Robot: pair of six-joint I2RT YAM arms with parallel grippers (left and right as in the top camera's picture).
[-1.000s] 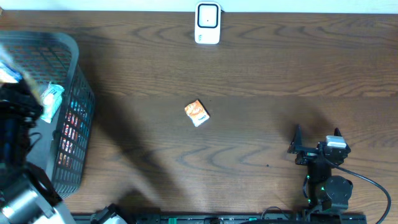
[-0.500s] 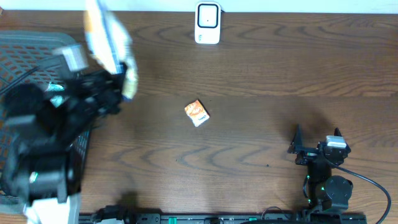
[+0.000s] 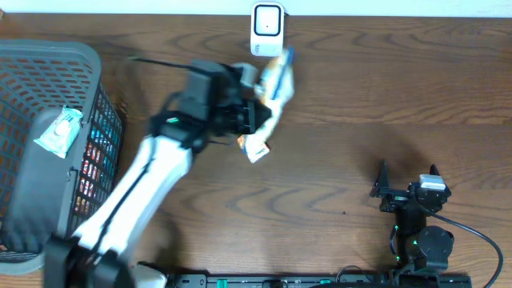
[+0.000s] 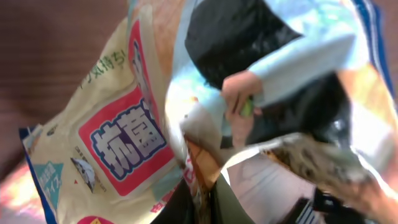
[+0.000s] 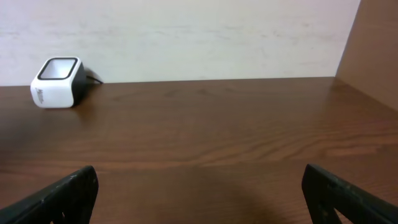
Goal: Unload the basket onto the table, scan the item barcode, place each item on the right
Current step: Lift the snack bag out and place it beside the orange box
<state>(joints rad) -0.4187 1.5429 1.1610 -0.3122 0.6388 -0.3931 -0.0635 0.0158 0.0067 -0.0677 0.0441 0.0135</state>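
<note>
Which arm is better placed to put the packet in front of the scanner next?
Left. The left gripper is shut on the packet, just in front of the scanner. The right gripper sits open and empty at the near edge, far from both.

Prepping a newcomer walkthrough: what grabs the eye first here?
The left gripper is stretched across toward far centre, shut on a printed pouch close to the white scanner. A grey mesh basket sits at the left edge, and the right gripper sits open at front right.
</note>
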